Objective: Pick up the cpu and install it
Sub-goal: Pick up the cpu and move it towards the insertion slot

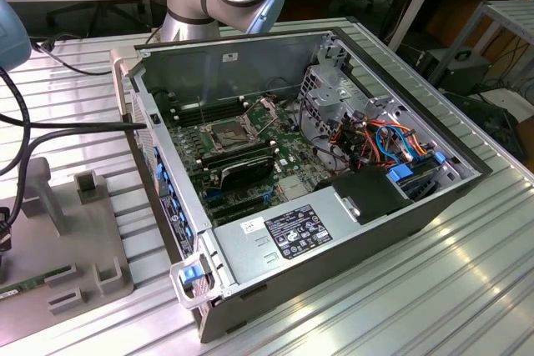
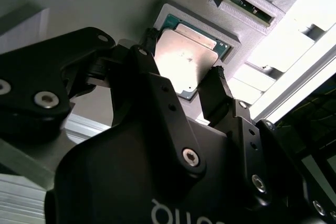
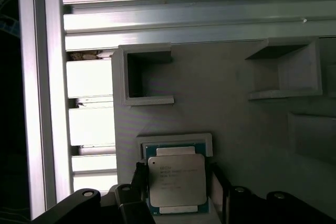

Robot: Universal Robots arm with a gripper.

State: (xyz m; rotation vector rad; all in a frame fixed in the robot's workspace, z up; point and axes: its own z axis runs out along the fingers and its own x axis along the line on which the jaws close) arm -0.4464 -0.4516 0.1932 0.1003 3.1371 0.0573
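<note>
The black claw (image 3: 178,182) has its fingers (image 2: 215,85) closed on two opposite edges of the cpu (image 3: 176,179), a small flat square chip with a dull silver-grey metal lid, which lies flat in a framed recess of the pale grey moulded tray (image 3: 220,103) on the ribbed aluminium worktop (image 3: 89,80). I judge the chip light, stiff, slick on top and delicate underneath, so its bare side edges are the place to grip, gently and level. The dark square socket (image 1: 227,132) sits inside the open metal computer case (image 1: 250,56).
</note>
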